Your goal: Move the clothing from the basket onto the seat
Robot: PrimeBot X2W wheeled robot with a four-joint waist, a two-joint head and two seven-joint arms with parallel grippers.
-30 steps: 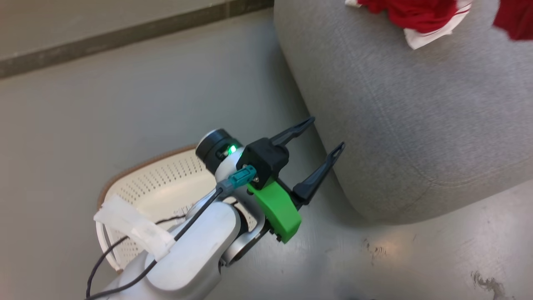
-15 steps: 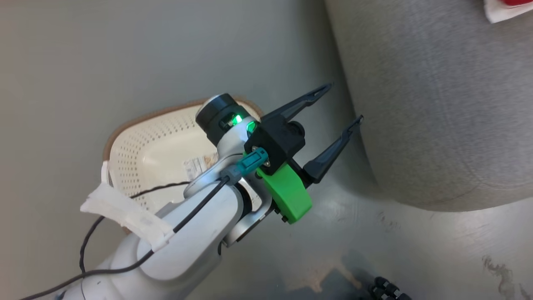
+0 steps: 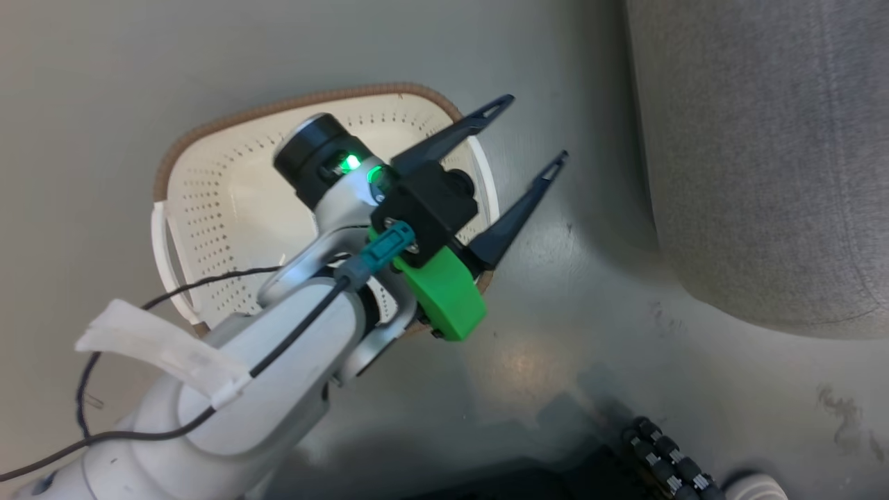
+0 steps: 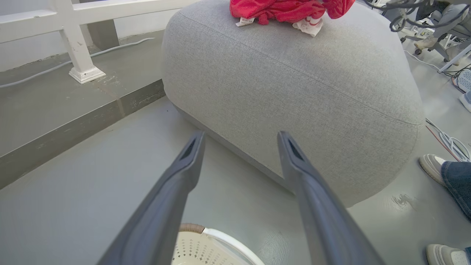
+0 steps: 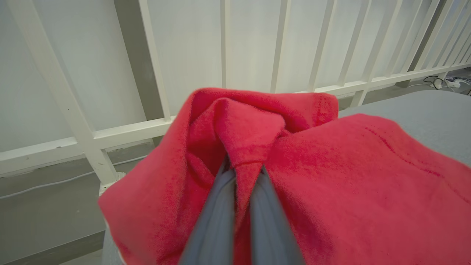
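The floor (image 3: 104, 83) is smooth grey concrete, scuffed and shiny in places. A white railing (image 5: 154, 73) stands at the far side before a pale wall. One basket (image 3: 208, 201) sits on the floor, left of the one grey seat (image 3: 750, 173) and apart from it.

My left gripper (image 3: 535, 128) hangs over the basket's right rim, its fingers spread wide, holding nothing and pointing at the seat's side. My right gripper (image 5: 244, 167) is pinched tight on a fold of the red clothing (image 5: 331, 176), above the seat's top. In the left wrist view the clothing (image 4: 279, 9) lies in a heap on the seat's far top. I cannot tell how many garments it holds.

Right of the seat are cables (image 4: 449, 141) and a person's two pale shoes (image 4: 432, 163).
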